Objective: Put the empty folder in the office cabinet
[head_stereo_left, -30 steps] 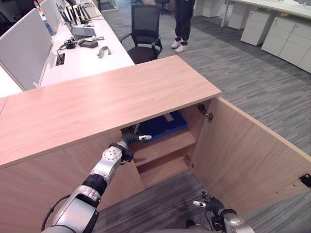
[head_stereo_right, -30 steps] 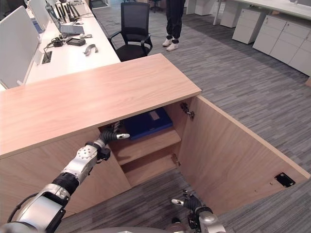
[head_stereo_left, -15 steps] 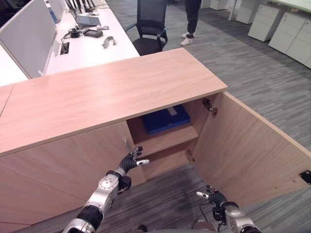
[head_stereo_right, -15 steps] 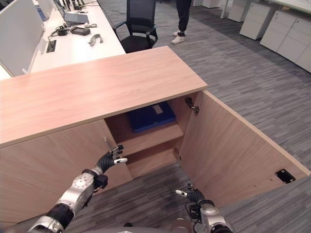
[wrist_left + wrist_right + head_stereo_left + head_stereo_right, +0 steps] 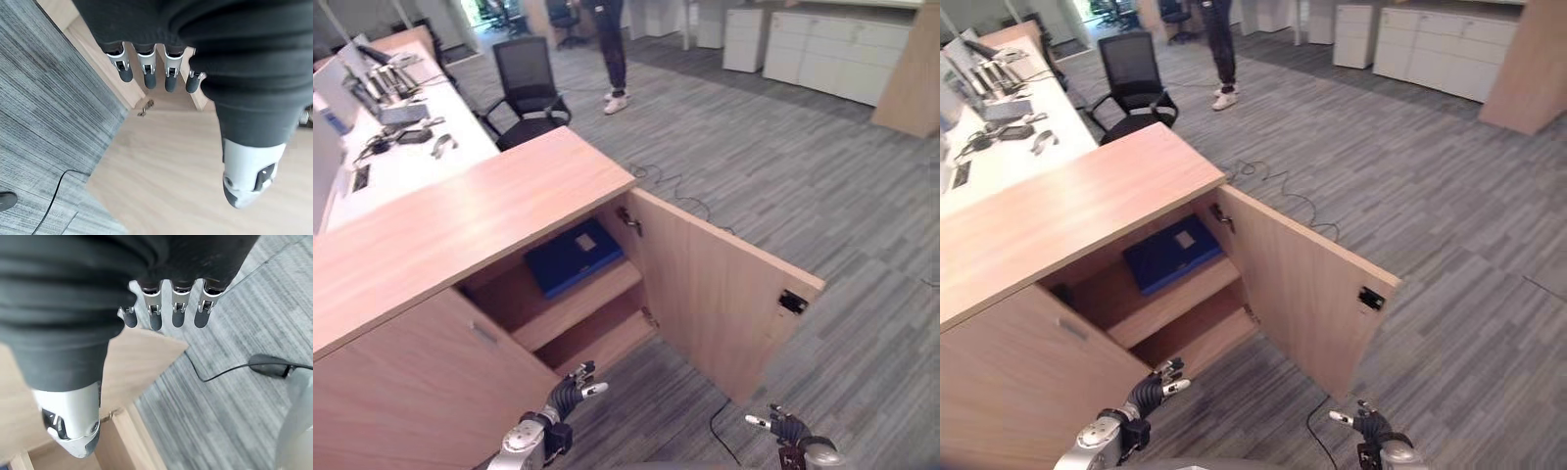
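Observation:
A blue folder [image 5: 573,258] lies flat on the upper shelf inside the wooden office cabinet [image 5: 460,230], with a pale label on its cover; the same folder [image 5: 1173,252] shows in the right eye view. The cabinet door [image 5: 715,294] stands wide open to the right. My left hand [image 5: 570,390] hangs low in front of the cabinet, well below the shelf, fingers straight and holding nothing. My right hand [image 5: 783,427] hangs low at the bottom right over the carpet, also open and holding nothing. Both wrist views show relaxed fingers [image 5: 146,68] and fingers [image 5: 178,308].
A lower shelf [image 5: 597,343] sits under the folder. A white desk [image 5: 372,157] with devices and a black office chair [image 5: 529,98] stand behind the cabinet. A person [image 5: 612,49] stands at the far back. White drawer units [image 5: 822,49] line the far right wall.
My left hand came out of the cabinet and dropped low, leaving the folder on the shelf. The camera has pulled back and turned, so the whole picture has shifted.

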Motion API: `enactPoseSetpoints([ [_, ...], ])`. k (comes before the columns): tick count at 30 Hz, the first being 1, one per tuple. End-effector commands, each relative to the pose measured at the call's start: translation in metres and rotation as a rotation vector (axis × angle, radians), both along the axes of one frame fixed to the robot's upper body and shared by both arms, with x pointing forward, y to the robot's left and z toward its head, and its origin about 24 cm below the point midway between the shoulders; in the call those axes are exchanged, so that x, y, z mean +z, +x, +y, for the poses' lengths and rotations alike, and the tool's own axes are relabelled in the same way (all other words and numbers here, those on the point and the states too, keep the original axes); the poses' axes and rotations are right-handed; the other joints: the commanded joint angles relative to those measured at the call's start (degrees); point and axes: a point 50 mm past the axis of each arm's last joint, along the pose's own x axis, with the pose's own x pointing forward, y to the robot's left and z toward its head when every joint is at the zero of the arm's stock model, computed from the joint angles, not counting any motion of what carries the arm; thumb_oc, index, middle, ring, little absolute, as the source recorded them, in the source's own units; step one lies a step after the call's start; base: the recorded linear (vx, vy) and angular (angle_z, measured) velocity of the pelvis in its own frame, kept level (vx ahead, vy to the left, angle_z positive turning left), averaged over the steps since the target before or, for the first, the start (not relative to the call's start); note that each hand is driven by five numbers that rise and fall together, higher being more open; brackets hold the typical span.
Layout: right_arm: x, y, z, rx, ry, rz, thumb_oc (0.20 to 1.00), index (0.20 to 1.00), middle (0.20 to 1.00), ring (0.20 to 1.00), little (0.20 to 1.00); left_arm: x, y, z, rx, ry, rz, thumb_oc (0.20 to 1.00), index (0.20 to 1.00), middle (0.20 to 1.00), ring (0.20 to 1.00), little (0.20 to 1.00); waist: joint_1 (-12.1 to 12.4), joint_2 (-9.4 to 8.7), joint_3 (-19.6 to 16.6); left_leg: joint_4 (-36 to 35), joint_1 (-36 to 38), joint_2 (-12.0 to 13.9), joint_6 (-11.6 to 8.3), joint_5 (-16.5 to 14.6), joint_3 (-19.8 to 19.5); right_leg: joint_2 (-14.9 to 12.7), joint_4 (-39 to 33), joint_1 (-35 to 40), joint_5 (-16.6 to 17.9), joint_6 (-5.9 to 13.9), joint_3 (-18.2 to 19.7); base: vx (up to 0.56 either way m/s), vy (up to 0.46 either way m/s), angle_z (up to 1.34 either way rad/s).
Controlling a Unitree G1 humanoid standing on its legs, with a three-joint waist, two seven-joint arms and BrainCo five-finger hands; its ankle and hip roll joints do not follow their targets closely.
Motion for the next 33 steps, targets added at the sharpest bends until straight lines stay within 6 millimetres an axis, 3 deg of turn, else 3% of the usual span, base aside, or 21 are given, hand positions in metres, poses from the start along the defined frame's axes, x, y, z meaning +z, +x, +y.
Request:
enactPoseSetpoints([
  [1, 0.015, 0.047, 0.003, -0.002, -0.002, -0.130, 1.000, 1.000, 1.000, 1.000, 1.000, 0.014, 0.027, 0.006, 0.029, -0.003, -0.096, 1.000, 1.000, 1.000, 1.000, 1.000, 0.8, -0.84, 4.3, -0.4, -5.2, -4.3, 0.51, -1.8, -6.1, -2.5, 0.3, 1.3, -4.7, 3.35, 4.9, -0.13, -0.083, -0.66],
  [3, 0.018, 0.050, -0.005, -0.006, -0.021, -0.127, 1.000, 1.000, 1.000, 1.000, 1.000, 0.012, 0.025, 0.006, 0.034, 0.000, -0.094, 1.000, 1.000, 1.000, 1.000, 1.000, 0.7, -1.71, 4.7, 2.7, -4.4, -7.0, 1.40, -5.7, -12.3, -3.0, 0.6, -0.7, -3.7, 3.15, 7.5, -0.11, -0.088, -0.82],
  [5, 0.020, 0.051, -0.010, -0.023, -0.027, -0.127, 1.000, 1.000, 1.000, 1.000, 1.000, 0.011, 0.023, 0.007, 0.036, 0.000, -0.086, 1.000, 1.000, 1.000, 1.000, 1.000, 0.7, -2.20, 4.3, 4.9, -2.9, -9.4, 2.13, -8.9, -15.7, -3.1, 0.7, -2.5, -2.9, 3.00, 9.2, -0.09, -0.082, -0.85],
  [7, 0.020, 0.048, -0.015, -0.056, -0.029, -0.119, 1.000, 1.000, 1.000, 1.000, 1.000, 0.007, 0.019, 0.007, 0.038, -0.002, -0.064, 1.000, 1.000, 1.000, 1.000, 1.000, -0.1, -2.08, 3.6, 5.1, -1.0, -10.4, 2.70, -11.3, -15.7, -2.9, 0.6, -3.4, -2.7, 3.08, 9.7, -0.03, -0.033, -0.59],
  [11, 0.019, 0.041, -0.022, -0.139, -0.016, -0.124, 1.000, 1.000, 1.000, 1.000, 1.000, 0.001, 0.013, 0.009, 0.020, 0.028, -0.031, 1.000, 1.000, 1.000, 1.000, 1.000, -1.8, -0.99, 2.4, 1.4, 1.3, -9.8, 3.34, -13.1, -11.5, -2.2, 0.9, -3.0, -3.0, 3.44, 10.1, 0.04, 0.006, -0.06],
  [17, 0.030, 0.053, -0.035, -0.217, -0.017, -0.196, 1.000, 1.000, 1.000, 1.000, 1.000, -0.004, 0.007, 0.016, -0.002, 0.074, 0.001, 1.000, 1.000, 1.000, 1.000, 1.000, -1.9, -2.15, 2.1, -2.2, 3.7, -11.0, 3.90, -13.6, -10.7, -3.1, 1.3, -2.4, -2.0, 4.14, 10.0, 0.05, 0.035, 0.05],
  [24, 0.056, 0.082, -0.051, -0.224, -0.045, -0.302, 1.000, 1.000, 1.000, 1.000, 1.000, -0.010, -0.004, 0.027, -0.028, 0.125, 0.051, 1.000, 1.000, 1.000, 1.000, 1.000, -0.6, -3.73, 1.0, -5.8, 5.7, -11.4, 4.49, -13.4, -10.9, -3.5, 1.6, -1.8, -1.6, 4.79, 9.0, 0.03, 0.025, 0.03],
  [33, 0.079, 0.118, -0.049, -0.157, -0.068, -0.378, 1.000, 1.000, 1.000, 1.000, 1.000, -0.007, -0.001, 0.039, -0.027, 0.163, 0.049, 1.000, 1.000, 1.000, 1.000, 1.000, 1.8, -5.54, -0.1, -6.6, 5.6, -11.5, 4.81, -13.4, -12.9, -3.7, 1.6, -0.8, -1.6, 4.91, 6.9, 0.01, 0.005, 0.11],
])
